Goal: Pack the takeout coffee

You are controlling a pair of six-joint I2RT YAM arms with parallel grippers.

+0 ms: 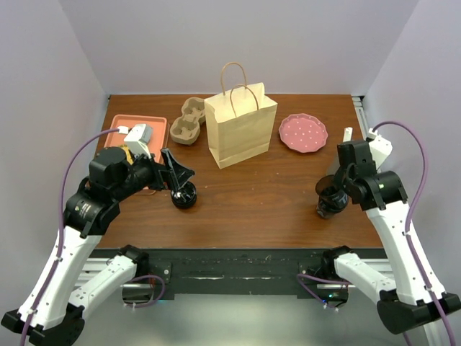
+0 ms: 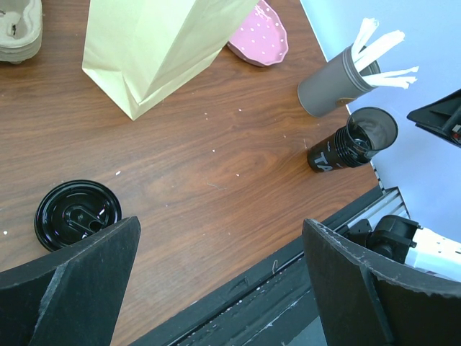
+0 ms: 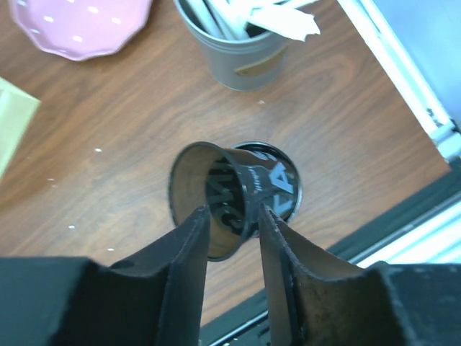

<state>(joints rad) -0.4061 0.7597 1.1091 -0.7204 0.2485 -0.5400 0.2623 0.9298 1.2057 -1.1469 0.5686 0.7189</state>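
Your right gripper (image 3: 234,216) is right of and in front of the paper bag (image 1: 241,130). Its jaws stand a little apart astride the rim of a lidless black cup (image 3: 194,180), 1 finger inside and 1 outside. That cup leans, tilted, in a second black cup (image 3: 281,180) standing on the table (image 1: 274,209). Your left gripper (image 2: 220,223) hangs in front of the bag's left corner, jaws spread wide and holding nothing. The lidded coffee cup (image 1: 184,197) stands upright just beneath 1 of its fingers.
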